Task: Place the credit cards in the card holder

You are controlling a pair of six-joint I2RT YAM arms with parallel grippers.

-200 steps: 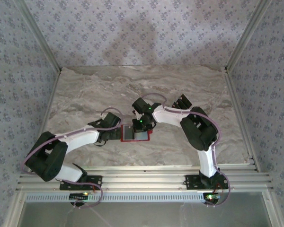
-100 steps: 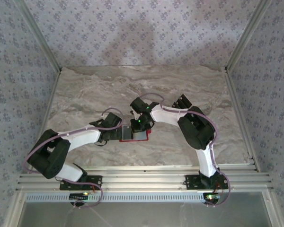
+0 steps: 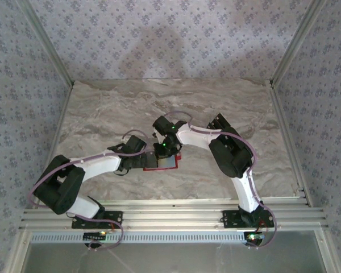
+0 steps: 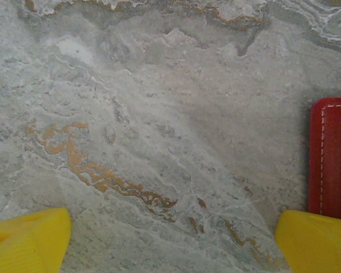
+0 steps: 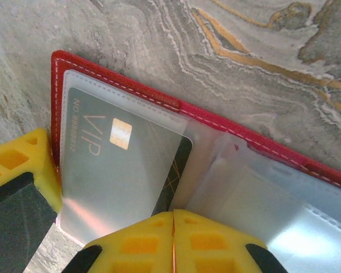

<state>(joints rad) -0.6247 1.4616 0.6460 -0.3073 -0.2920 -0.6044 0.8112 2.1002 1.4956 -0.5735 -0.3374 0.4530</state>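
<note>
The red card holder (image 5: 159, 102) lies open on the marble, its clear sleeves facing up. A dark credit card (image 5: 111, 165) marked VIP sits mostly inside the left sleeve, with its right edge sticking out. My right gripper (image 5: 173, 219) is shut, and its tips rest against the card's near edge. In the top view it hovers over the holder (image 3: 166, 165). My left gripper (image 4: 170, 244) is open and low over the table; its right finger (image 5: 20, 170) touches the holder's left edge (image 4: 328, 159). More dark credit cards (image 3: 220, 121) lie at the back right.
The marble table (image 3: 102, 108) has open room to the left and back. The right arm's elbow (image 3: 230, 153) hangs over the area right of the holder. Metal frame rails (image 3: 170, 207) run along the near edge.
My right gripper has shifted left across the holder, toward the left sleeve. The left arm has crept slightly toward the holder.
</note>
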